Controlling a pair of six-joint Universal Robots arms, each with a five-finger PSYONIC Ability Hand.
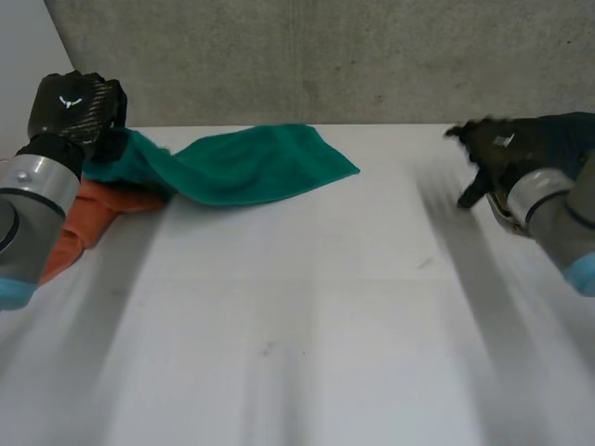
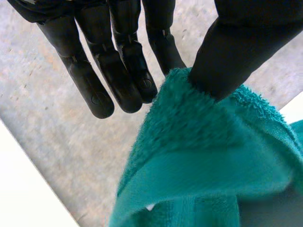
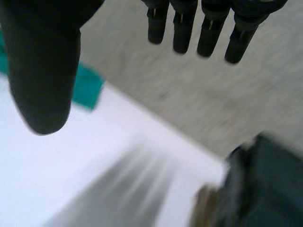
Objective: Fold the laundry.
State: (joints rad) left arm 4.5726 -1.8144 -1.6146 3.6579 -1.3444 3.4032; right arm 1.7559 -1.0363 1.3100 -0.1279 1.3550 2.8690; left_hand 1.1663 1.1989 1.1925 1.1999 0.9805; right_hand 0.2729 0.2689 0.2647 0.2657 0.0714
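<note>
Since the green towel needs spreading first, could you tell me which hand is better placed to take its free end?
Right. The left hand pinches the green towel at one end between thumb and fingers. The right hand is open, holds nothing, and hangs on the side where the free end lies.

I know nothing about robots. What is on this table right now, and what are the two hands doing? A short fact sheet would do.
Left hand: pinches one end of the green towel between thumb and fingers
Right hand: open, holding nothing, away from both cloths
Green towel: other end lies on the white table
Orange cloth: crumpled, partly under the green towel, beside the left arm
</note>
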